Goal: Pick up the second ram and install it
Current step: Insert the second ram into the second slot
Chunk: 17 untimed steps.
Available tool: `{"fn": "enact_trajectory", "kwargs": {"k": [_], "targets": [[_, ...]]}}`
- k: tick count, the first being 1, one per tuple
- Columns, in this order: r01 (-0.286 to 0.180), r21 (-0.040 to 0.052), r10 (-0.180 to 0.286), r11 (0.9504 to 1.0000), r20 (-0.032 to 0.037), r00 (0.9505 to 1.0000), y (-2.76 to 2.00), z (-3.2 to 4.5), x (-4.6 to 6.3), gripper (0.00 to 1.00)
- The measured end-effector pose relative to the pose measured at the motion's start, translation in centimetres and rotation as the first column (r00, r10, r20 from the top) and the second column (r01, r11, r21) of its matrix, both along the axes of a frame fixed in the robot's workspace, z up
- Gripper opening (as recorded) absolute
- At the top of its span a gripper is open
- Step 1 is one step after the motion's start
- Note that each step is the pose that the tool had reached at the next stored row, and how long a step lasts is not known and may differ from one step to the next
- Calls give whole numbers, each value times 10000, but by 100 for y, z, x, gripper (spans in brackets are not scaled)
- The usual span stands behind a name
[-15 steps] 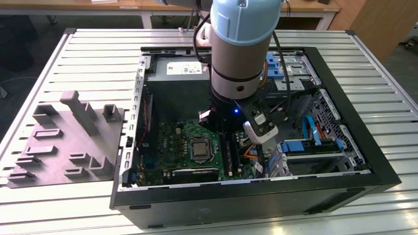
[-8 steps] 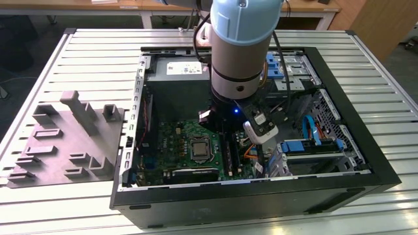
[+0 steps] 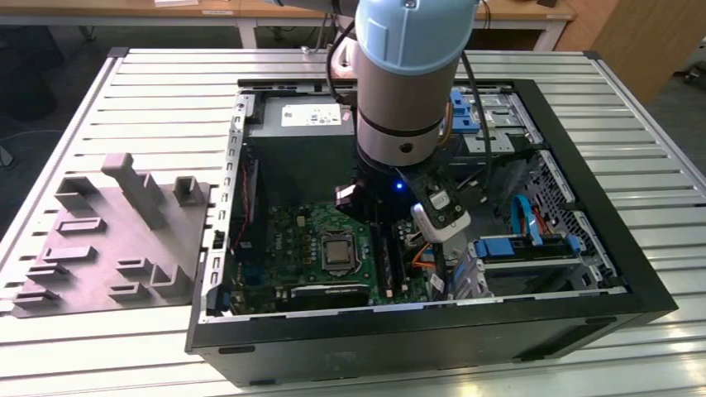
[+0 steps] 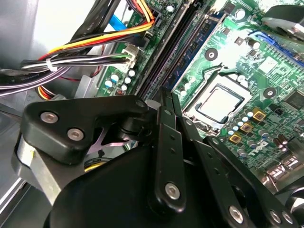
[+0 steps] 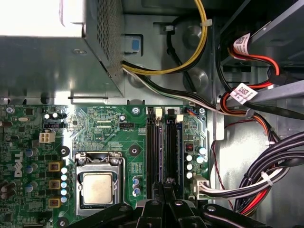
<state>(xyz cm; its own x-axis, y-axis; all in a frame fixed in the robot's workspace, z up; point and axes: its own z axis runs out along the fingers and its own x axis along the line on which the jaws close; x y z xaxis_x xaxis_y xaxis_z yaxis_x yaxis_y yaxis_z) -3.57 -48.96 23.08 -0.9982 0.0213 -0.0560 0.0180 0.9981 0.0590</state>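
Second ram: hidden from sight, likely edge-on under tightly clenched jaws, over slot rails. Cannot tell whether gripped. Seemingly mid-seating; next calls for a straight, even press down until latched.

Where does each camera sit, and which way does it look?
Exterior view: off the arm, looking down into the open computer case; the arm shows.
First wrist view: at the wrist, facing straight onto the motherboard; gripper in foreground.
Second wrist view: at the wrist, slanting across the motherboard; gripper in foreground.
Both wrist views share the CPU socket.
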Motion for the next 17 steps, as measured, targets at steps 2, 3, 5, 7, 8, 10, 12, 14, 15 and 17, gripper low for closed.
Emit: {"fn": "enact_trajectory", "kwargs": {"k": [2, 3, 5, 7, 8, 10, 12, 14, 15, 17], "targets": [[0, 14, 0, 10000, 7, 10000, 0, 0, 0, 11], [0, 14, 0, 10000, 10, 10000, 0, 0, 0, 11], [1, 15, -1, 10000, 19, 10000, 0, -2, -4, 11], [-1, 14, 1, 10000, 21, 10000, 0, -2, -6, 11], [-1, 13, 1, 10000, 22, 10000, 0, -2, -6, 11], [0, 36, 0, 10000, 35, 10000, -1, -2, -7, 11], [0, 63, 0, 10000, 45, 10000, 0, -3, -7, 11], [0, 69, 0, 10000, 48, 10000, 0, -5, -7, 11], [0, 69, 0, 10000, 50, 10000, 0, -7, -8, 11], [1, 67, -1, 10000, 52, 10000, 0, -9, -14, 11]]}}
